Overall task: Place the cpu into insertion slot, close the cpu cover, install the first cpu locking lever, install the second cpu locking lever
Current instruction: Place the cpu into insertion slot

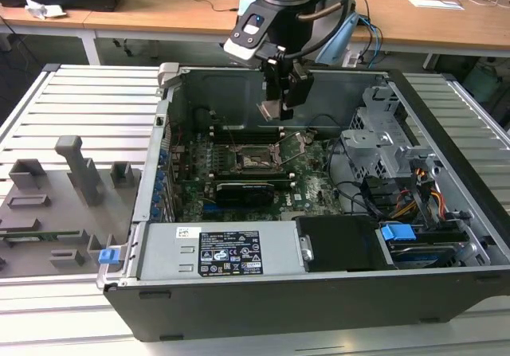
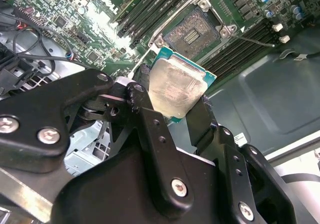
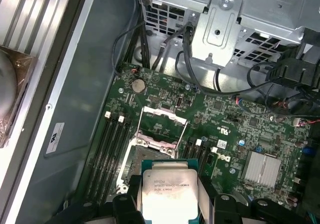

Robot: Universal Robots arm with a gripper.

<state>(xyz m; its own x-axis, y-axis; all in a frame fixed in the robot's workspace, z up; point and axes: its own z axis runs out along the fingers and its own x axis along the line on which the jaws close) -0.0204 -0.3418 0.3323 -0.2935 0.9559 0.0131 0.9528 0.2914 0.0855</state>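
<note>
The gripper [image 1: 272,107] hangs inside the open computer case [image 1: 239,304], its two black fingers [image 2: 200,124] clamped on opposite edges of the cpu [image 2: 177,88]. The chip is held clear of the motherboard [image 1: 311,189], raised above the insertion slot [image 1: 256,161] and not touching it.

The cpu is square, so it has no real long axis. It lies close to level, with its pale metal top facing up toward both wrist cameras and a thin green edge showing round the lid. In the first wrist view the cpu [image 3: 169,191] sits between the fingertips with its sides turned clearly from the sides of the insertion slot [image 3: 150,156], part of which it covers from that camera. In the second wrist view the insertion slot [image 2: 192,33] lies just beyond the chip's far corner, its grey pin field bare and edged by the metal rim.

The cpu cover [image 3: 165,114] is swung open off the socket (a thin silvery frame with a large cut-out centre); it seems to stand tilted rather than fully upright, though the angle is hard to judge. Long black memory slots [image 3: 107,149] run beside the socket
</note>
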